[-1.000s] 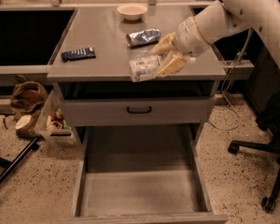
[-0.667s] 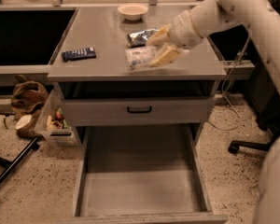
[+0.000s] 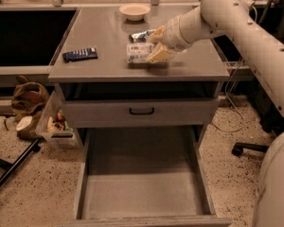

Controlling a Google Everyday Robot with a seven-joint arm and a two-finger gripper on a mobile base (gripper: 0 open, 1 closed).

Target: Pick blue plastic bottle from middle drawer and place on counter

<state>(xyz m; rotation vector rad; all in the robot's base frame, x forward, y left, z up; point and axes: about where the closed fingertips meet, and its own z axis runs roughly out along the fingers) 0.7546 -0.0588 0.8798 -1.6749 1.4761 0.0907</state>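
Gripper: gripper (image 3: 154,46) is over the counter (image 3: 99,67), right of centre, the arm reaching in from 2 o'clock.
Grip: its 2 fingers (image 3: 159,55) are clamped on the right end of the blue plastic bottle (image 3: 137,52), 1 on the far side and 1 on the near side, parted only as wide as the bottle.
Bottle: lying on its side, low at the counter top. Whether it touches the surface, I cannot tell.
Foil packet: silver foil packet (image 3: 141,35) at 12 o'clock from the bottle, just beside it.
Bowl: pale bowl (image 3: 134,11) further out at 12 o'clock, near the back edge.
Remote: dark remote (image 3: 79,55) at 9 o'clock from the bottle, well apart.
Middle drawer: middle drawer (image 3: 142,183) at 6 o'clock, pulled fully out, showing a bare grey floor.
Upper drawer front: drawer front (image 3: 142,111) with a black handle, closed, between counter and open drawer.
Floor: brown bag (image 3: 27,97) and clear bin (image 3: 57,126) at 8 o'clock from the cabinet.
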